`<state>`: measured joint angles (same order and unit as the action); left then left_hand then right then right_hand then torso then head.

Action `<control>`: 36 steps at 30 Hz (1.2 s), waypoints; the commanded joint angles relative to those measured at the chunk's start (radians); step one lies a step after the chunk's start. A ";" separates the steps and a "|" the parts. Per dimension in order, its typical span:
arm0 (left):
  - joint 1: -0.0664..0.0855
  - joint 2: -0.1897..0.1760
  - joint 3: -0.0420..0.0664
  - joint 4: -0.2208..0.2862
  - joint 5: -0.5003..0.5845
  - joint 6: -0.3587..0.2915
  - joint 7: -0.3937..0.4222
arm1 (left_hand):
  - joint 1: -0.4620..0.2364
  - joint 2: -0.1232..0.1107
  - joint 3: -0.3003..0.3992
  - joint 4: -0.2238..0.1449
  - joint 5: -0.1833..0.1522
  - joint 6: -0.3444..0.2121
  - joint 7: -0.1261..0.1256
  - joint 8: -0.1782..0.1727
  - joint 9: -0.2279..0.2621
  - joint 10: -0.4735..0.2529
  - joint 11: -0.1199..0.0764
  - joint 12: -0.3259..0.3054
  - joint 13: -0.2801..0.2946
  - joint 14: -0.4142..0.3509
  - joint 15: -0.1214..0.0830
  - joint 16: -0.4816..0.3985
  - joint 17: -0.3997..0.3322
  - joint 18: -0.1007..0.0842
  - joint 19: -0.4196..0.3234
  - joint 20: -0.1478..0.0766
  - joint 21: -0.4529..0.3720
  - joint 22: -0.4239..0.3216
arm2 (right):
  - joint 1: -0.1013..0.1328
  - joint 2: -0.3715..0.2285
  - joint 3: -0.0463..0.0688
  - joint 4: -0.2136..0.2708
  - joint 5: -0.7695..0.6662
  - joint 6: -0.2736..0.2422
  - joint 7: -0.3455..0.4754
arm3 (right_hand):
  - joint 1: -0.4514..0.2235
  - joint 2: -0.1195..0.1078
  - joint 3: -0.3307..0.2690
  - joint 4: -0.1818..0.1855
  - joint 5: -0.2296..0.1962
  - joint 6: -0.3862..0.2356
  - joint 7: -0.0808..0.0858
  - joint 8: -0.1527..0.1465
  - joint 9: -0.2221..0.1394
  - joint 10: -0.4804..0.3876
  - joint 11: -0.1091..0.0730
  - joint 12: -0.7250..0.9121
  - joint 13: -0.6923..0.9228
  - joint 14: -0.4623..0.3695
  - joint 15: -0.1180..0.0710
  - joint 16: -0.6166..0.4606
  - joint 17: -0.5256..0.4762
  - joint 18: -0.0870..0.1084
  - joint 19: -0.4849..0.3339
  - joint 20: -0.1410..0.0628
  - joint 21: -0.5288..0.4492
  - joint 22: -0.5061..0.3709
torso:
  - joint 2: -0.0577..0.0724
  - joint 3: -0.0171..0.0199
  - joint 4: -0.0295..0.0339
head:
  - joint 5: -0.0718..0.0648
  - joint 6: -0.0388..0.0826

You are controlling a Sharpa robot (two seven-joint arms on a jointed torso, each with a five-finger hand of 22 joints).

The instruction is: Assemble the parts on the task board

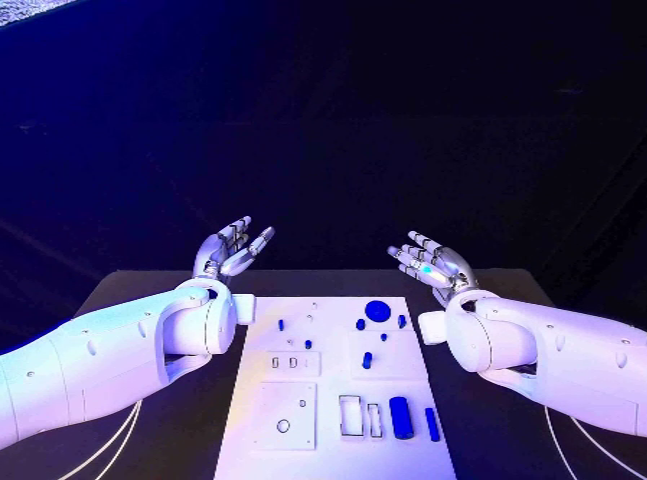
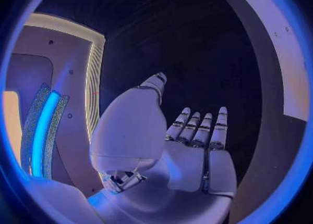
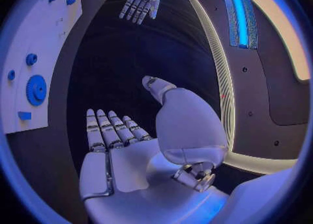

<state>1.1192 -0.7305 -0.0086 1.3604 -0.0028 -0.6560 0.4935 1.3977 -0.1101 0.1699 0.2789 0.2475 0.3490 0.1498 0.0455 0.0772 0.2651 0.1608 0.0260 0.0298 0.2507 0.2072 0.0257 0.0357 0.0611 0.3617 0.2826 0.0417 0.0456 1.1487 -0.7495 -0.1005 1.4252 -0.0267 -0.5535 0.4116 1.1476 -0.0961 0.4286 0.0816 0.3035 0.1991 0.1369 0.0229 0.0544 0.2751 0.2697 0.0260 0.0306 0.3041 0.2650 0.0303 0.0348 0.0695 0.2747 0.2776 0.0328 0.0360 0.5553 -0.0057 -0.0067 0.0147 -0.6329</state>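
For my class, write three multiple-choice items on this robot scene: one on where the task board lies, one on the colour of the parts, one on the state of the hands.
1. Where does the task board lie?
A. Between the two arms
B. Outside the left arm
C. On top of the right arm

2. What colour are the parts?
A. Red
B. Blue
C. Yellow

3. What state are the left hand and right hand in?
A. Both hold parts
B. One presses on the board
C. Both open, holding nothing

Key: 1 A, the white plate sits midway between the arms. 2 B, the pieces on the plate are blue. 3 C, the fingers are spread beyond the board's far edge, holding nothing.
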 commanded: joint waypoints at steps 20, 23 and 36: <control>0.015 -0.149 0.000 0.143 0.015 0.126 0.025 | 0.077 0.026 0.008 0.008 0.009 0.189 0.088 0.046 0.027 0.236 0.058 0.023 0.018 0.238 0.017 0.043 0.032 0.044 0.162 0.009 0.062 0.025 | 0.076 -0.006 -0.010 -0.095 -0.751 0.084 -0.098 | 0.174 -0.057 0.117 -0.133 -0.027 0.633 0.128 0.168 0.124 0.701 -0.064 0.068 0.033 0.658 -0.099 0.158 0.089 0.114 0.488 0.003 0.203 0.081 | 0.061 0.0021 0.0023 | 0.008 -0.009; 0.021 -0.169 0.000 0.170 0.016 0.136 0.029 | 0.084 0.025 0.016 0.007 0.008 0.270 0.095 0.066 0.040 0.347 0.066 0.033 0.025 0.404 0.012 0.078 0.056 0.068 0.300 0.007 0.108 0.044 | 0.088 -0.005 -0.009 -0.098 -0.840 0.095 -0.124 | 0.177 -0.074 0.129 -0.143 -0.042 0.669 0.114 0.174 0.125 0.751 -0.079 0.062 0.034 0.709 -0.115 0.172 0.095 0.115 0.524 -0.010 0.224 0.085 | 0.074 0.0031 0.0070 | 0.003 -0.004; 0.038 -0.247 0.004 0.295 0.000 0.210 0.014 | 0.095 -0.002 0.073 0.006 0.008 0.499 0.087 0.140 0.073 0.707 0.028 0.070 0.042 0.715 -0.060 0.227 0.186 0.123 0.492 -0.018 0.250 0.093 | 0.129 0.006 -0.007 -0.069 -1.348 0.282 -0.365 | 0.194 -0.127 0.049 -0.155 -0.052 0.784 0.053 0.203 0.142 0.913 -0.148 0.040 0.040 0.981 -0.215 0.303 0.239 0.112 0.708 -0.114 0.441 0.202 | 0.124 0.0013 0.0219 | -0.016 0.006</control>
<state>1.1535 -0.9735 -0.0062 1.6400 0.0083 -0.5103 0.5016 1.4928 -0.1029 0.2377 0.2855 0.2557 0.8409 0.2158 0.1800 0.1491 0.9663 0.1885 0.0922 0.0712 0.9616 0.1465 0.2505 0.2190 0.1703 0.8490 0.2627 0.2892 0.1376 1.2756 -0.7455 -0.1077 1.3474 -1.1406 -0.3775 0.1632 1.3391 -0.1931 0.5263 -0.0735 0.2606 0.9212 0.2164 0.2089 0.1866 1.1109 0.1542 0.0754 0.0657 1.1483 0.0979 0.2650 0.1942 0.1628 0.8930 0.2111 0.3584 0.1730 0.6636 -0.0028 0.0097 0.0031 -0.6284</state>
